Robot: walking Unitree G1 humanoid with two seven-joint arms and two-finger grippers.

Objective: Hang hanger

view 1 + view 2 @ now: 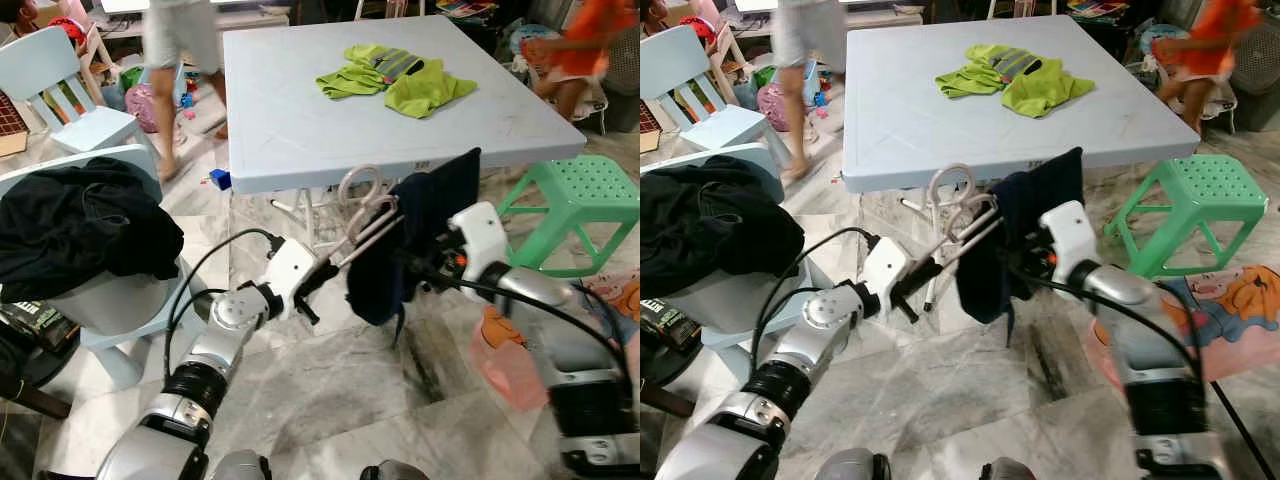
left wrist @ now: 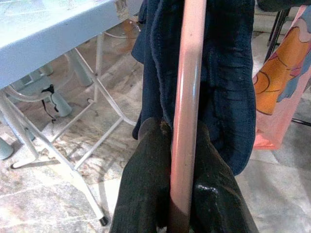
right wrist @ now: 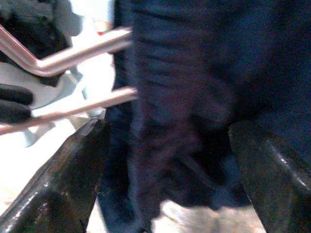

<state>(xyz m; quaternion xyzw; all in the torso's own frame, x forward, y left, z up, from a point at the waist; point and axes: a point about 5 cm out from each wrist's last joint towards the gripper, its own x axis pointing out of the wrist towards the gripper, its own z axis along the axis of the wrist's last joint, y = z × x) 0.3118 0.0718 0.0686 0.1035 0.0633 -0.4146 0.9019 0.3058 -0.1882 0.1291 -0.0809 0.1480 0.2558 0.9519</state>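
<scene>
A pink metal hanger is held level in front of the table, its hook pointing up. My left gripper is shut on the hanger's bar, one black finger on each side. A dark navy garment is draped over the hanger's far end and hangs down. My right gripper is at the garment from the right. In the right wrist view its fingers stand wide apart and open, with the navy cloth between them.
A light blue folding table stands just behind, with a yellow-green vest on it. A green stool is to the right, a pale chair heaped with black clothes to the left. Two people move at the back. A pink panel with a cartoon print sits on the marble floor.
</scene>
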